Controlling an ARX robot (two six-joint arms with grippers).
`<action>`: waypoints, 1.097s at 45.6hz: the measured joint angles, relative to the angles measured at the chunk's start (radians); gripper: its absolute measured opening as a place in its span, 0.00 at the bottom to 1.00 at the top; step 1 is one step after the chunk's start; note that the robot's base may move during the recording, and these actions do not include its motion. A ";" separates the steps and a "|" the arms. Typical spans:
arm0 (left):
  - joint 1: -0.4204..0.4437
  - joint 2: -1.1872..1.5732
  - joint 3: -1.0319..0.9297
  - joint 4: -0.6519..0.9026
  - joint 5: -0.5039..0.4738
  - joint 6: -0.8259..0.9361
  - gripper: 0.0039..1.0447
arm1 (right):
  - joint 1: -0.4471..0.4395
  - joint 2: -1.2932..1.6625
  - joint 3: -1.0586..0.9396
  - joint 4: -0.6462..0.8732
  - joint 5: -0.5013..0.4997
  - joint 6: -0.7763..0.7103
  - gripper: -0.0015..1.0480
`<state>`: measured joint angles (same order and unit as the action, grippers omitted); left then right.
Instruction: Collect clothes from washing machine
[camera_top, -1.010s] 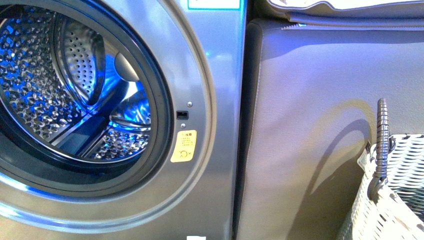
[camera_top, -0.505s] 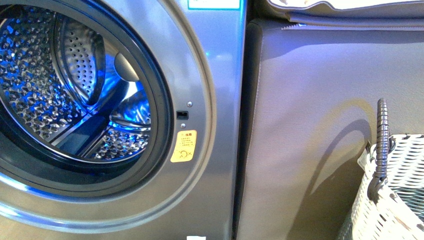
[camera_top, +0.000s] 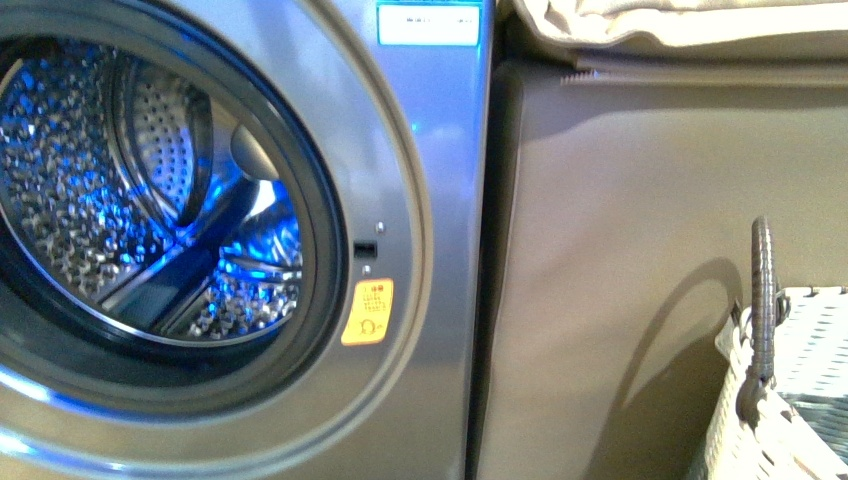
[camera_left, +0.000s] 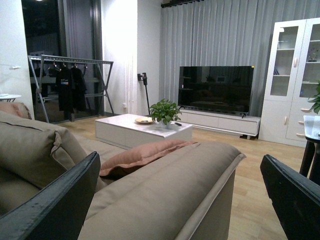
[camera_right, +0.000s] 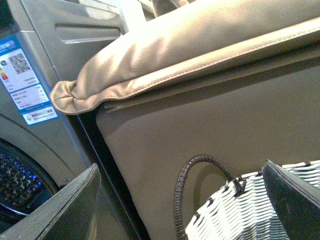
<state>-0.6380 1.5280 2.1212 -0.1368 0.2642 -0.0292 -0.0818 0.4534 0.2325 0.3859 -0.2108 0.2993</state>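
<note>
In the front view, your camera has shifted up slightly since a moment ago: the washing machine (camera_top: 420, 150) sits a little lower in frame, with one open port and one orange sticker (camera_top: 368, 312). Its drum (camera_top: 150, 200) shows bare steel; you see no clothes there, so the load may already be out or hidden. One woven basket (camera_top: 790, 400) stands far right.

In the left wrist view, the left claw (camera_left: 180, 200) is released, spread over one sofa (camera_left: 165, 185), facing away.

In the right wrist view, the right claw (camera_right: 182, 200) is released, grasping nothing, near the basket.
</note>
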 joint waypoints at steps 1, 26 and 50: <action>0.000 0.000 0.000 0.000 0.000 0.000 0.94 | 0.033 -0.026 -0.009 -0.005 0.037 -0.006 0.92; 0.000 0.000 0.001 0.000 0.000 0.000 0.94 | 0.084 -0.280 -0.122 -0.336 0.210 -0.296 0.02; -0.046 0.154 0.342 -0.415 -0.394 -0.055 0.94 | 0.084 -0.433 -0.207 -0.389 0.209 -0.296 0.02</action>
<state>-0.6838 1.6817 2.4634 -0.5522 -0.1295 -0.0845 0.0021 0.0200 0.0257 -0.0029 -0.0017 0.0029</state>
